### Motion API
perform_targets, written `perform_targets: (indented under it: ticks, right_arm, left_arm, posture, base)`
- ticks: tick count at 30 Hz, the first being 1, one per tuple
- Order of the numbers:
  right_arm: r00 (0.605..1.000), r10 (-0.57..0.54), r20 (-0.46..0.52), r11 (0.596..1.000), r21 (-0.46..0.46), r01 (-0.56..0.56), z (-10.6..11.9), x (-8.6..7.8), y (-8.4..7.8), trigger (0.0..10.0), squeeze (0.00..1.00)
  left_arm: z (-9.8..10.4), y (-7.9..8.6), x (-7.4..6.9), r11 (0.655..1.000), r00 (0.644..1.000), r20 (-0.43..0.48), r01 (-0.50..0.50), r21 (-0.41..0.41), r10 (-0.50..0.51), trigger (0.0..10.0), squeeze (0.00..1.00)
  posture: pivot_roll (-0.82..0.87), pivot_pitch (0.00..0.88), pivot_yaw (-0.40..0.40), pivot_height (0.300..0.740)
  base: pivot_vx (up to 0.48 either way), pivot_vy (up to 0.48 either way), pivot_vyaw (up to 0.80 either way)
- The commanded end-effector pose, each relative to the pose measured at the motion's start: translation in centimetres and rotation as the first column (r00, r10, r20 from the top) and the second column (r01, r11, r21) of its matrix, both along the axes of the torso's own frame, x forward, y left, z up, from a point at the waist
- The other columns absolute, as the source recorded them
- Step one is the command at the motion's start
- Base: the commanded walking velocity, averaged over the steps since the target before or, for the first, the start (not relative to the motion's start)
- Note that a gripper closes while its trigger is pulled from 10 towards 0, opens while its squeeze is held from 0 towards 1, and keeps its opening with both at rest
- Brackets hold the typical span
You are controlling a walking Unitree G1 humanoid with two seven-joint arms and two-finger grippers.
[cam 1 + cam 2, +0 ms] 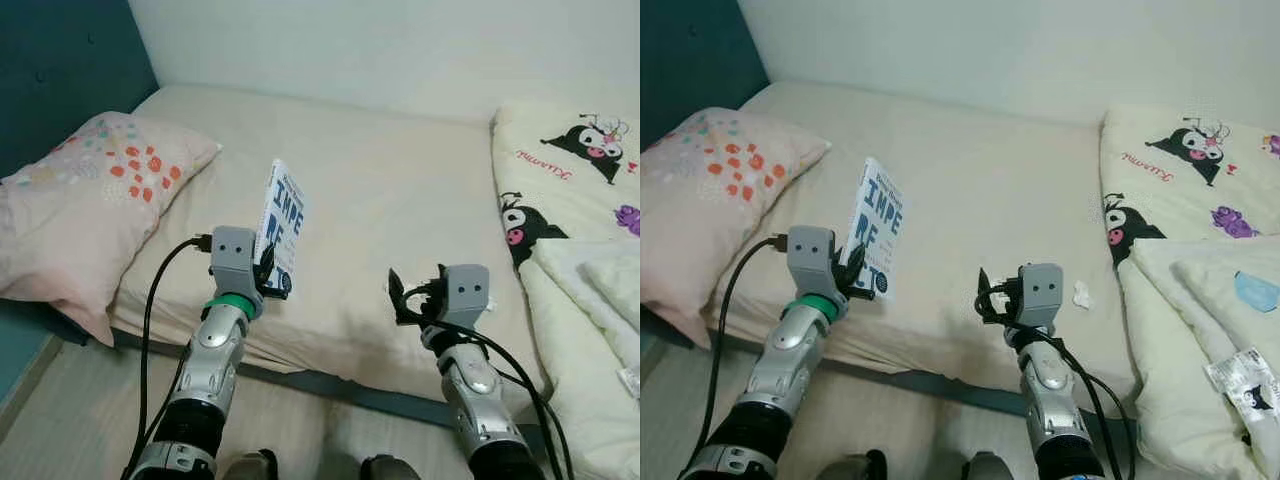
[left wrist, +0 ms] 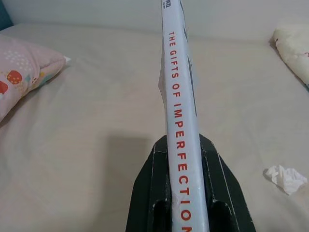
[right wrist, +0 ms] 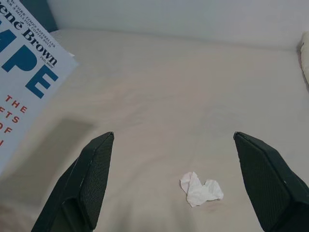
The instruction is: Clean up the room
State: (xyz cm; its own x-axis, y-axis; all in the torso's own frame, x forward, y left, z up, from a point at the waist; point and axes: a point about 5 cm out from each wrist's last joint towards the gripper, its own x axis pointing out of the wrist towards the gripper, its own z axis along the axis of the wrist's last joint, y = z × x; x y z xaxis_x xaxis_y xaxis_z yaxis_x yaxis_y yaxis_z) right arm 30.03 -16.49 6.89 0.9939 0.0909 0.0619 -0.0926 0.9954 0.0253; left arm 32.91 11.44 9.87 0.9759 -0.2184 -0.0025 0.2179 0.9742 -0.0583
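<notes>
One book (image 1: 284, 225) stands clamped in left gripper (image 1: 270, 272); right gripper (image 3: 174, 181) gapes.

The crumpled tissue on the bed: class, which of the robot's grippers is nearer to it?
Right. The right gripper hangs open just short of the tissue, which lies ahead between its fingers. The left gripper, shut on the book, is farther off across the bed.

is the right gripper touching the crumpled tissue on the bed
Apart. The right wrist view shows the right gripper open, with bare sheet between both fingers and the crumpled tissue lying on the bed.
</notes>
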Motion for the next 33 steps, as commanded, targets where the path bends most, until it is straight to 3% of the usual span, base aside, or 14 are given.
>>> perform_targets:
  ticks: [1,23,33]
  right_arm:
    - [1.000,-0.010,-0.023,1.000,0.008,0.010,-0.5,-0.2,0.0,10.0,0.00]
    - [0.999,-0.045,-0.012,0.998,0.045,0.045,-0.4,-1.1,0.3,10.0,0.00]
    - [0.999,-0.049,-0.023,0.998,0.045,0.050,-0.6,-1.1,0.3,10.0,0.00]
  left_arm:
    - [-0.1,0.1,-0.2,1.000,1.000,-0.005,0.000,-0.002,0.000,10.0,0.00]
    - [-0.3,-0.4,0.1,1.000,0.999,-0.030,0.023,0.009,-0.023,10.0,0.00]
    - [-2.3,1.1,-0.7,0.998,0.996,-0.080,-0.035,0.044,0.038,10.0,0.00]
  posture:
    - [-0.02,0.102,0.085,0.740]
    - [-0.04,0.130,0.123,0.740]
    - [-0.04,0.117,0.117,0.740]
  base:
    - [0.000,0.000,0.00]
    - [0.000,0.000,0.00]
    - [0.000,0.000,0.00]
